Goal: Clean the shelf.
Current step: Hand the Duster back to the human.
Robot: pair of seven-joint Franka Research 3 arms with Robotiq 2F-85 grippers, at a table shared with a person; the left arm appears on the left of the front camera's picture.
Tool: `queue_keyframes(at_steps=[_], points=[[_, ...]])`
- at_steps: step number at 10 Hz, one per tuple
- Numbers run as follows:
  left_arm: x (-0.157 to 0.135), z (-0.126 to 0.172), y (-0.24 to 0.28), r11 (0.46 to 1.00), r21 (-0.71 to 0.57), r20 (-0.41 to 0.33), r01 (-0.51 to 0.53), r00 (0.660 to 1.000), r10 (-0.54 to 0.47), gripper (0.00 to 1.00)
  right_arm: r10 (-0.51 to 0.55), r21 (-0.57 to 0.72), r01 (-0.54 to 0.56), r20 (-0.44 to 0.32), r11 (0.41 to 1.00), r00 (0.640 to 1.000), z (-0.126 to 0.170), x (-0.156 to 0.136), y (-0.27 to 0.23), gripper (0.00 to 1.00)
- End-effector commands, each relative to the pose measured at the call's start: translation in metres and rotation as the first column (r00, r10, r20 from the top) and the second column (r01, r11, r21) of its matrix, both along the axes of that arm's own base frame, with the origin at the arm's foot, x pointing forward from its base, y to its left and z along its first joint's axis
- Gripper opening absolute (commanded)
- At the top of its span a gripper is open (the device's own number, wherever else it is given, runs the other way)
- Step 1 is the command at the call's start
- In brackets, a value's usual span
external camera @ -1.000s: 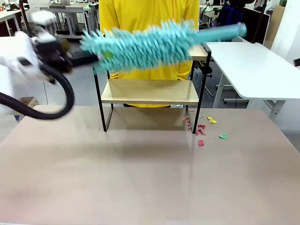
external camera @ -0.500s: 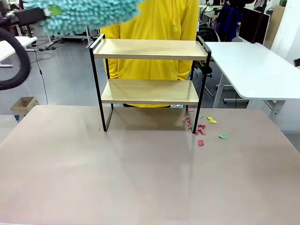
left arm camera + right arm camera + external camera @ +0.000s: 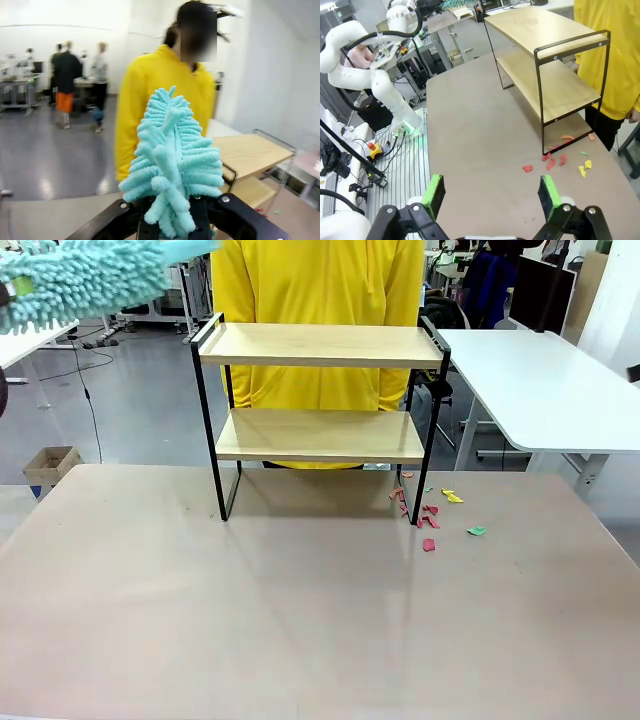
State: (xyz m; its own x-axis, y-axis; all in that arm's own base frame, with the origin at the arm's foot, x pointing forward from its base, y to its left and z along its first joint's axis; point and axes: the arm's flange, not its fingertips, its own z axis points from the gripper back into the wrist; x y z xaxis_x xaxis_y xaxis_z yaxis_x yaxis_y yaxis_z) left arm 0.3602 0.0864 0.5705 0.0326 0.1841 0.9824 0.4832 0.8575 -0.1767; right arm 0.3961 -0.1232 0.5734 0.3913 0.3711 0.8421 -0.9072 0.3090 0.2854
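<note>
The shelf (image 3: 320, 345), two light wooden boards in a thin black frame, stands at the far middle of the brown table (image 3: 300, 610); both boards are bare. A fluffy turquoise duster (image 3: 85, 275) hangs high at the upper left, clear of the shelf. In the left wrist view my left gripper (image 3: 172, 220) is shut on the duster (image 3: 172, 160), with the shelf (image 3: 250, 155) off to the right. My right gripper (image 3: 492, 196) hovers open and empty above the table, its green pads (image 3: 436, 195) wide apart, well short of the shelf (image 3: 545, 35).
Small red, yellow and green paper scraps (image 3: 430, 515) lie on the table by the shelf's right foot, also the scraps (image 3: 555, 162). A person in a yellow top (image 3: 320, 280) stands right behind the shelf. A white table (image 3: 540, 380) stands at the far right.
The duster has swung left and upward off the shelf's top board, towards the picture's upper left corner. My left arm has left the front view with it.
</note>
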Motion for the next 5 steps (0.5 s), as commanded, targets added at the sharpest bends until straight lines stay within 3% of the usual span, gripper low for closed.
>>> queue_keyframes(at_steps=[1,2,5], points=[[-0.003,-0.007,-0.025,0.985,0.060,-0.001,-0.162,0.987,0.162,0.17,-0.002,-0.002,0.002,0.000,1.000,1.000,0.003,-0.002,0.000,1.00],[-0.004,-0.016,-0.025,0.970,0.088,0.003,-0.226,0.974,0.227,0.17,-0.002,-0.002,0.002,0.000,1.000,1.000,0.003,-0.002,0.000,1.00],[0.002,-0.060,-0.035,0.954,0.129,-0.021,-0.271,0.961,0.276,0.17,-0.002,-0.002,0.002,0.000,1.000,1.000,0.003,-0.002,0.000,1.00]])
